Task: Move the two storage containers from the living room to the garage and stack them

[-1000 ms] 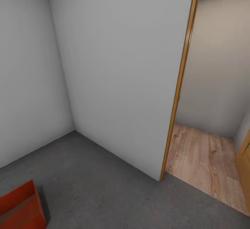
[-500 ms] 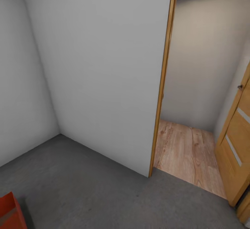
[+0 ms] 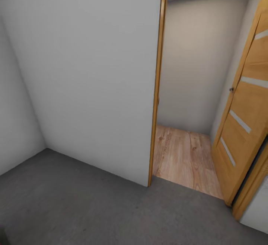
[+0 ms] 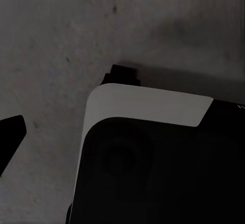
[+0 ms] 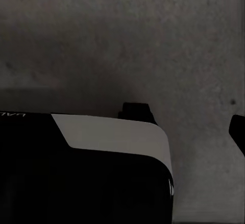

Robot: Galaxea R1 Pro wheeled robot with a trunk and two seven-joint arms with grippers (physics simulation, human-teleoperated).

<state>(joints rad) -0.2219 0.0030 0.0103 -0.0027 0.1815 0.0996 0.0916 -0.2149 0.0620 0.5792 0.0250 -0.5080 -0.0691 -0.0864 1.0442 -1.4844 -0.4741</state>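
While the head view looks down into a corner of the garage, the floor [image 3: 93, 204] is dark grey concrete and meets two plain white walls [image 3: 85, 74]. Right of the wall's end stands a doorway with an orange-brown frame [image 3: 156, 89]. Through the doorway, light wood planks [image 3: 184, 155] lie beyond the frame, in front of a pale back wall. The door [image 3: 243, 115] is swung open at the right side of the doorway; it is orange-brown wood with frosted strips and a small dark handle [image 3: 231, 89].

The left wrist view looks down at the same grey concrete [image 4: 61, 40], with a black and white part of the robot's body [image 4: 148, 152] below the camera. A dark fingertip [image 4: 11, 132] shows at the edge of this view, over the concrete and touching nothing. How far the left gripper is open, I cannot tell.

The right wrist view shows also mottled concrete [image 5: 132, 40] and a black and white body part [image 5: 102, 163]. One dark fingertip [image 5: 239, 131] shows at the edge, free of any object. The opening of the right gripper I cannot tell either.
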